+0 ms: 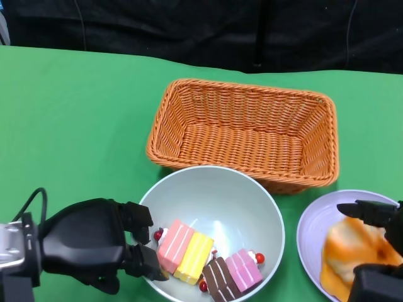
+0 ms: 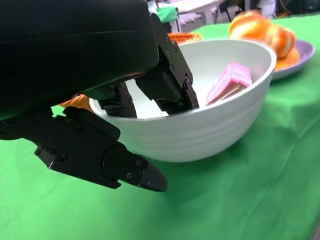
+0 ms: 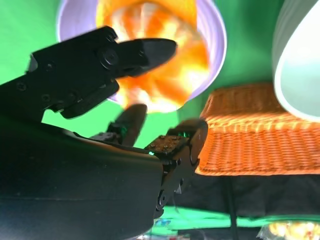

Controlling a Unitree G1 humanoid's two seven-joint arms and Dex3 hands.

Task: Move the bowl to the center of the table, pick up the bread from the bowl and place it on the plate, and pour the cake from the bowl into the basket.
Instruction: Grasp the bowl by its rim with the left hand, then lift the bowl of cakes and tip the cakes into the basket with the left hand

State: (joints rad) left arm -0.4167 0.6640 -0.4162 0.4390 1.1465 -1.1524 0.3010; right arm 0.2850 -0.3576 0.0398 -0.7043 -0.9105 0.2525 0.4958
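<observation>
Bowl point(image 1: 249, 207) handling is your concern now: it sits just in front of the left hand point(image 1: 94, 245), with the basket point(image 1: 245, 129) just beyond its far rim and the plate point(image 1: 315, 220) off to its right. Your left hand straddles the near-left rim, fingers point(image 2: 165, 82) over the lip and inside, the thumb point(image 2: 100, 155) clear of the outer wall low down. That is not yet a pinch on the rim: the fingers and thumb are still apart.

Expect the bowl to be rigid and smooth; a glazed-looking wall like this probably slips under hard plastic fingers. Held at one edge, it will want to swing down on the far side when you lift, so keep the thumb well under the curve.

Cake pieces point(image 1: 208, 258) lie loose against the near wall, right by your fingertips. They look like light, soft toys, so they should tumble out readily once you tip the bowl towards the basket, and may slide early if you tilt carelessly.

Bread point(image 1: 356, 255) already rests on the plate, under the right hand point(image 1: 378, 248). Its fingers point(image 3: 145, 50) are apart, spread above the bread; you cannot tell whether any fingertip touches it. It looks squashy, so it needs no more pressure.
</observation>
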